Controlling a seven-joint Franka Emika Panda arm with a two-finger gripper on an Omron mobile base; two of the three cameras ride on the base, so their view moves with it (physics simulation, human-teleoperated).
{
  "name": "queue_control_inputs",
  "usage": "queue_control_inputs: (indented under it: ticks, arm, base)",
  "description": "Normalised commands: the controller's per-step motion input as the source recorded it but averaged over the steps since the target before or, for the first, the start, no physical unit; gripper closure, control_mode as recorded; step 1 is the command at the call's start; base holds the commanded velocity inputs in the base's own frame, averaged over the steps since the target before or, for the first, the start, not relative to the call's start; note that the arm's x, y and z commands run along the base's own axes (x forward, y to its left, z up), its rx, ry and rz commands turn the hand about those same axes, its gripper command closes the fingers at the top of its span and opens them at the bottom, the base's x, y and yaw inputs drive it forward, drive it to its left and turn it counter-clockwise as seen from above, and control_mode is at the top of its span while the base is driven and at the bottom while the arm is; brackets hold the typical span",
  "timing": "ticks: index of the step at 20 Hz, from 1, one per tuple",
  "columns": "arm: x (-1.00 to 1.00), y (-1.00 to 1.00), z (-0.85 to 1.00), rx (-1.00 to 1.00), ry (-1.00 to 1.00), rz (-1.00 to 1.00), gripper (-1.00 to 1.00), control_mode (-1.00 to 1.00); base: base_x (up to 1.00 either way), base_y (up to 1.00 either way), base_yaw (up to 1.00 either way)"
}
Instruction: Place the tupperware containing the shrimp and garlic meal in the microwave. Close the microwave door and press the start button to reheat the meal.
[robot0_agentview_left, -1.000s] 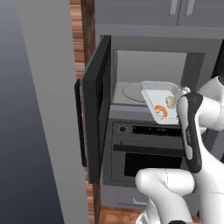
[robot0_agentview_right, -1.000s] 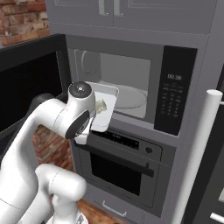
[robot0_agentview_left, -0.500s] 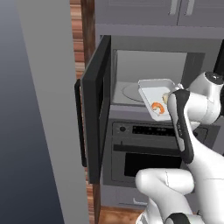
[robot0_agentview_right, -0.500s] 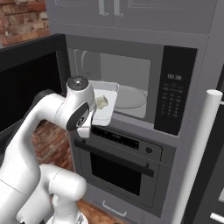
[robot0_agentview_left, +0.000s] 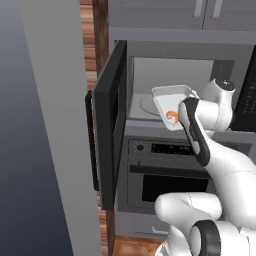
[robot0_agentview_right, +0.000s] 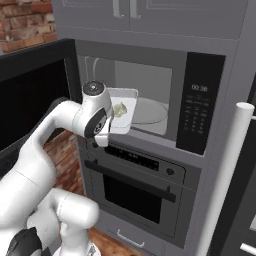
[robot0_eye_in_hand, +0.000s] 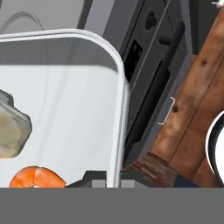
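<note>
The microwave door (robot0_agentview_left: 111, 122) stands swung wide to the left, so the mouth of the microwave (robot0_agentview_right: 150, 100) is unblocked. Inside, the round turntable (robot0_agentview_right: 150, 111) lies bare beyond the tupperware (robot0_agentview_left: 172, 102), which sits at the opening's lower edge. The black keypad panel (robot0_agentview_right: 197, 110) walls the right side, and the oven (robot0_agentview_right: 137, 187) fronts the space below.

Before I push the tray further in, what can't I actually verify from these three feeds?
- Gripper hold on the tupperware: hand view shows the fingertips on either side of the rim, but not how firm the hold is; in both base views the arm's wrist covers them.
- Tray's near edge: behind the wrist in the right base view.
- Shrimp: cut off at the hand view's bottom edge; garlic by its left edge.
- Keypad labels: too small to read; the right edge cuts off the panel in the left base view.
</note>
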Motion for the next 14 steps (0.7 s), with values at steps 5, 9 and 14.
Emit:
queue_control_inputs:
  ticks: [5, 9, 14]
  arm:
    - [0.64, -0.06, 0.00, 0.00, 0.00, 0.00, 1.00, -1.00]
    - [0.68, -0.27, 0.00, 0.00, 0.03, 0.00, 1.00, -1.00]
    - [0.60, -0.23, -0.09, 0.00, 0.03, 0.00, 1.00, -1.00]
  base:
    - [0.00, 0.00, 0.00]
    - [0.00, 0.00, 0.00]
    - [0.00, 0.00, 0.00]
